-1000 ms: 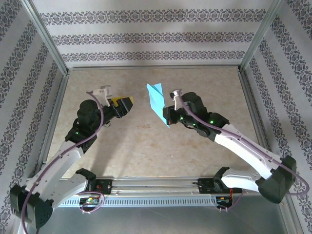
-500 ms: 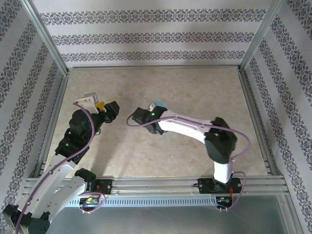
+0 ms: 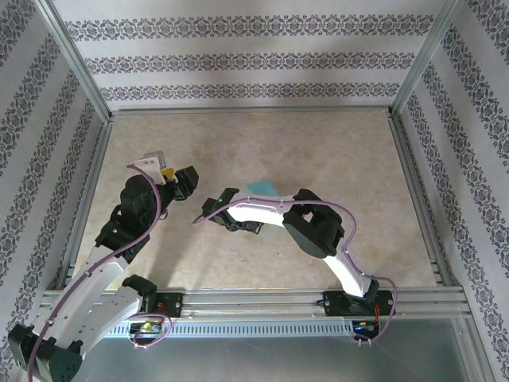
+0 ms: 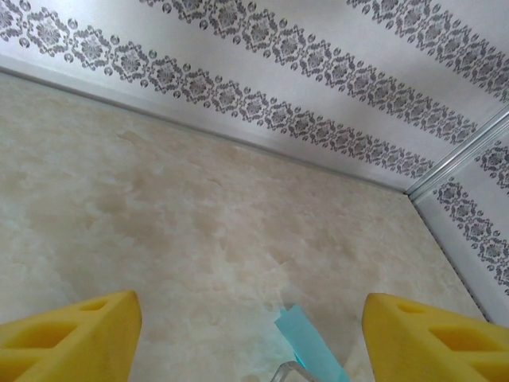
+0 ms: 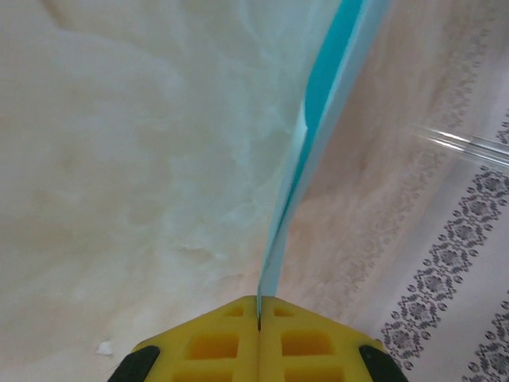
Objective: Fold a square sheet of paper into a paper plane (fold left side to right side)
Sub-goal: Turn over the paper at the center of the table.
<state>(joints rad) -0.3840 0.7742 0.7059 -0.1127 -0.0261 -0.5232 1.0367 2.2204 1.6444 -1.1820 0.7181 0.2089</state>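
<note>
Patterned wallpaper boxes in a pale marbled table, and nothing lies flat on it.

The teal paper is up off the surface near the middle, just behind the right arm's forearm, which is bent hard across toward the left. Seen from that wrist, the right gripper has its yellow pads pressed together on the paper's lower edge. The sheet rises from them edge-on, and more than one layer seems to show.

The left gripper hangs close by with its fingers well apart and nothing between them. A teal tip shows low in its wrist view.

My guess is that some folding is done, since the paper looks narrow and doubled rather than square. I cannot tell how many creases there are, or whether it is a finished plane. It would have to be laid down or passed over before any further fold.
</note>
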